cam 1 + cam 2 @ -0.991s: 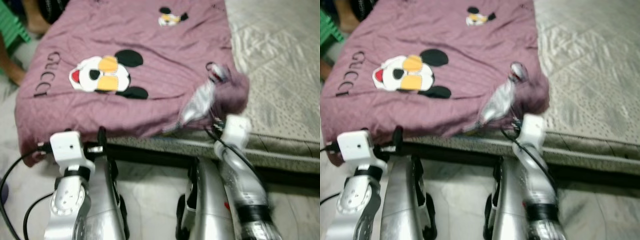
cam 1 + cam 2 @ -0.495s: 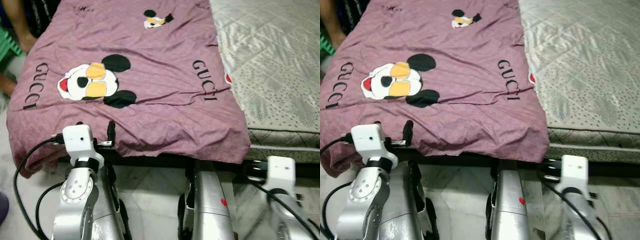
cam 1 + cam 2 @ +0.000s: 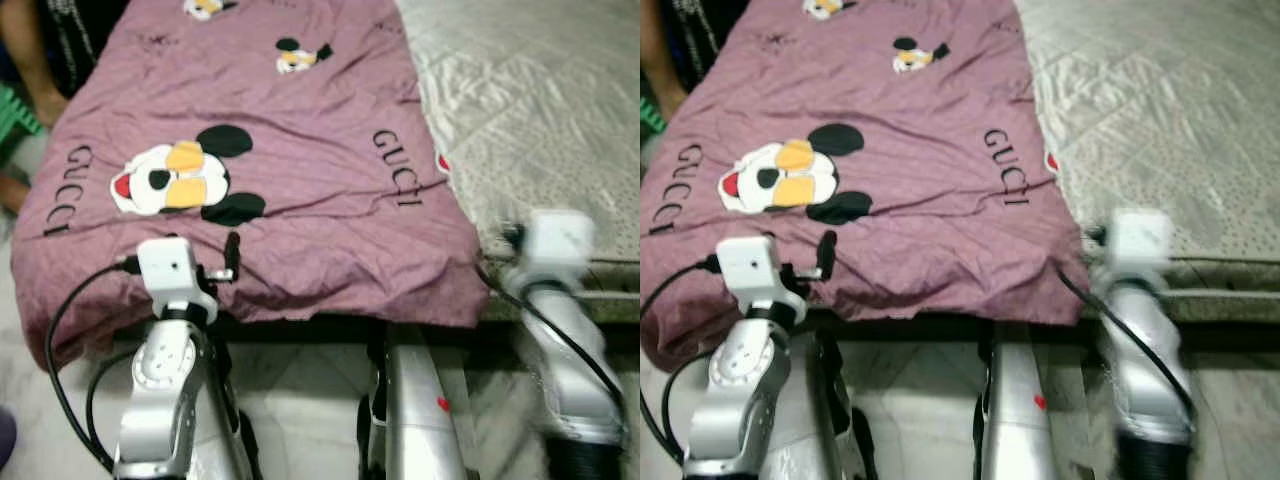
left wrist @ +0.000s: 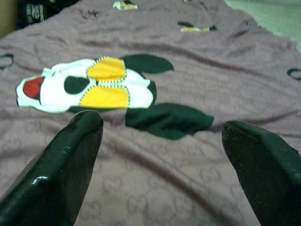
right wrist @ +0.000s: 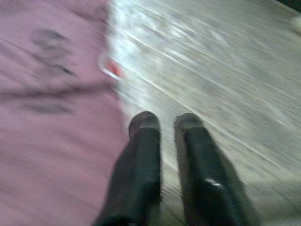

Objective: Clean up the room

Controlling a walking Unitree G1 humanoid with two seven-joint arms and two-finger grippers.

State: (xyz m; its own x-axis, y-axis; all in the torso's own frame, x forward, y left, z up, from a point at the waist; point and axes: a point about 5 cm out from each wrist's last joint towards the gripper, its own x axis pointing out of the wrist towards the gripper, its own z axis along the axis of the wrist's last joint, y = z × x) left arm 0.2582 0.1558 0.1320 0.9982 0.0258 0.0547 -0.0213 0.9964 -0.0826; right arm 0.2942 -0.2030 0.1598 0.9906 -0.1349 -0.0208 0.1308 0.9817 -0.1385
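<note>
A mauve blanket [image 3: 300, 190] with cartoon mouse prints and black letters covers the left part of the bed, its front edge hanging over the side. My left gripper [image 4: 162, 123] is open, its fingers [image 3: 232, 252] spread wide just above the blanket's front part, near the large mouse print [image 4: 94, 87]. My right gripper [image 5: 164, 120] is shut with nothing in it. It hovers at the blanket's right edge, over the bare grey quilted mattress [image 3: 540, 120]. The right arm [image 3: 555, 300] is blurred.
A person's limb [image 3: 30, 60] and a green stool [image 3: 10, 110] are at the far left beside the bed. The dark bed frame [image 3: 300, 328] runs under the blanket's edge. Pale marble floor [image 3: 290, 400] lies below, between my legs.
One second ago my right gripper held the blanket's right corner bunched up; the corner now lies flat at the bed's edge. The right arm dropped, then rose to the mattress edge.
</note>
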